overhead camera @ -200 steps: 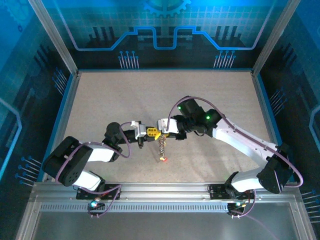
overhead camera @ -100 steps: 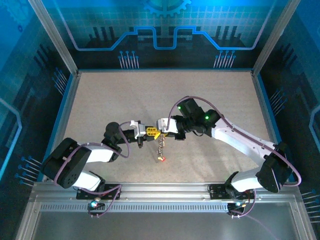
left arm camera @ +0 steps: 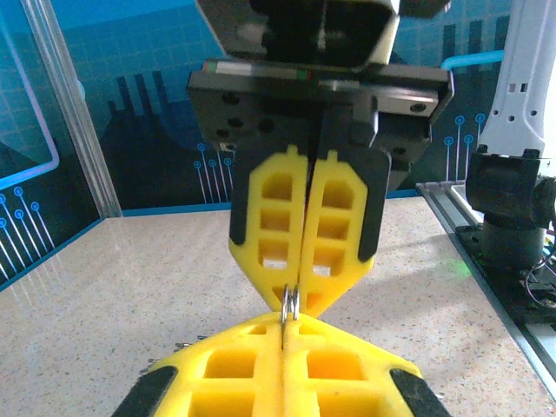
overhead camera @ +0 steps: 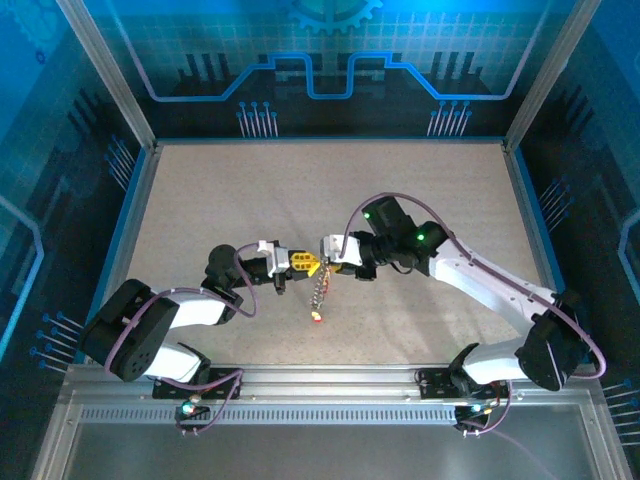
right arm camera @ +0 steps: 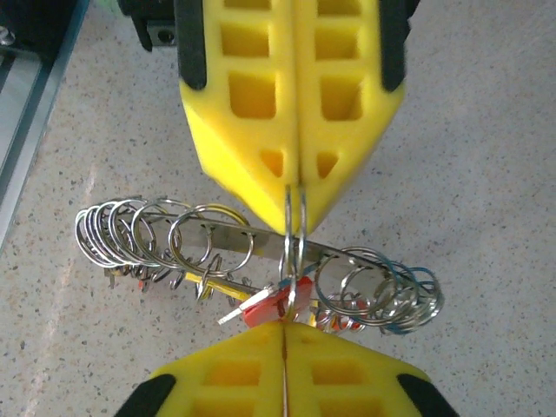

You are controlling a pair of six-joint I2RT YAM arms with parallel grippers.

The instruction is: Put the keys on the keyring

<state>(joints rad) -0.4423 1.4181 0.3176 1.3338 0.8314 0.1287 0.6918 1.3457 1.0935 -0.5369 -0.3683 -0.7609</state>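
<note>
One thin silver keyring (right arm camera: 294,222) — edge-on

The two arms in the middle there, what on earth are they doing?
The left hand and the right hand meet fingertip to fingertip above the table, both shut on one thin metal keyring held between them. A string of further rings hangs under it, with a red key among them.
</note>
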